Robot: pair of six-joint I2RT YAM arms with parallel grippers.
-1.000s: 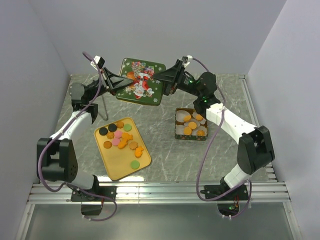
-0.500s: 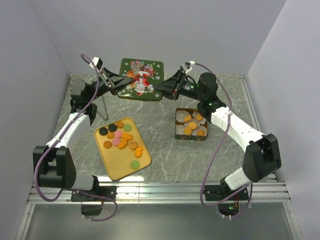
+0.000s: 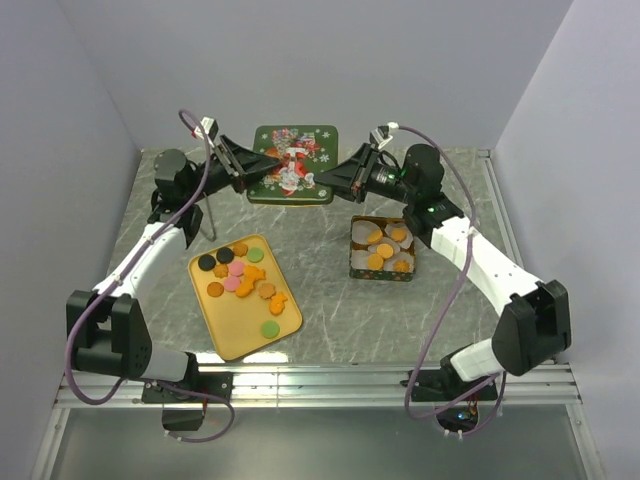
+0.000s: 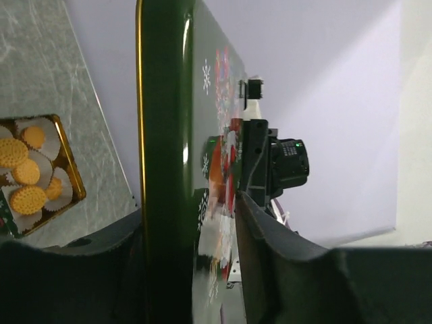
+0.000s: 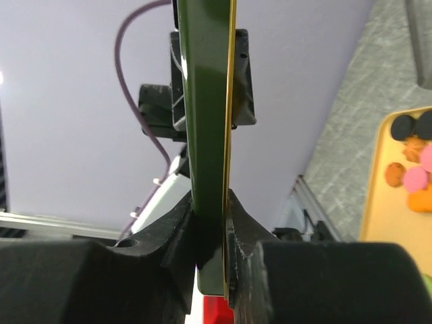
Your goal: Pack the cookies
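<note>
A green Christmas-printed tin lid (image 3: 292,165) hangs in the air at the back of the table, held by my right gripper. My left gripper (image 3: 250,172) is opening at its left edge and my right gripper (image 3: 328,180) is shut on its right edge. The lid (image 4: 165,135) shows edge-on between the left gripper's (image 4: 189,229) jaws. It also shows edge-on (image 5: 209,101) in the right gripper (image 5: 210,223). Loose cookies (image 3: 240,272) in orange, pink, green and dark brown lie on a yellow tray (image 3: 235,335). Orange cookies (image 3: 384,250) sit in white paper cups in the open tin (image 3: 380,274).
The yellow tray lies front left of centre and the open tin right of centre, below the lid. A thin grey rod (image 3: 208,212) stands by my left arm. Metal rails run along the table's near and right edges.
Both grippers have carried the lid a little right and down. It has gone from tilted to nearly level. The left arm reaches further in.
</note>
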